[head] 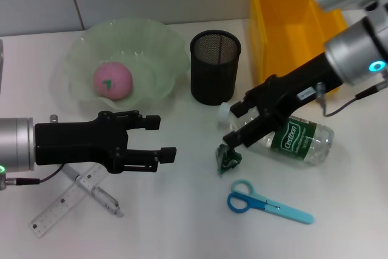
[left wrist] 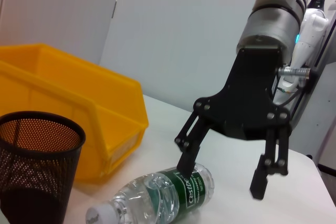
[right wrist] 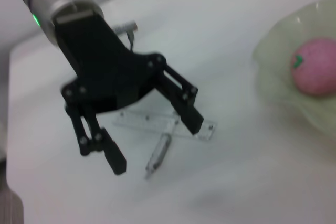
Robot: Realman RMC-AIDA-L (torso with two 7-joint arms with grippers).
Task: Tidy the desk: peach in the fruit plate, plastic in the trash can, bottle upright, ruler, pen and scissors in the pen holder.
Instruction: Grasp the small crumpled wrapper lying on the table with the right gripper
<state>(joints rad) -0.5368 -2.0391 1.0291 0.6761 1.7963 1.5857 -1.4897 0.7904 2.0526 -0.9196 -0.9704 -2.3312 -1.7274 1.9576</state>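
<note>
The pink peach (head: 112, 81) lies in the pale green fruit plate (head: 157, 40). A clear bottle (head: 297, 141) with a green label lies on its side, cap toward the black mesh pen holder (head: 215, 66). Crumpled green plastic (head: 228, 159) sits on the table by the bottle's cap end. My right gripper (head: 233, 124) is open, above the bottle's neck and the plastic, holding nothing. Blue scissors (head: 267, 203) lie nearer the front. My left gripper (head: 160, 139) is open and empty, hovering over the clear ruler (head: 60, 204) and the pen (head: 100, 195). The yellow trash can (head: 291, 22) stands at the back right.
The left wrist view shows the right gripper (left wrist: 223, 179) over the bottle (left wrist: 168, 192), beside the pen holder (left wrist: 37, 166) and yellow bin (left wrist: 68, 103). The right wrist view shows the left gripper (right wrist: 155, 140) above the ruler (right wrist: 207, 129) and pen (right wrist: 157, 156).
</note>
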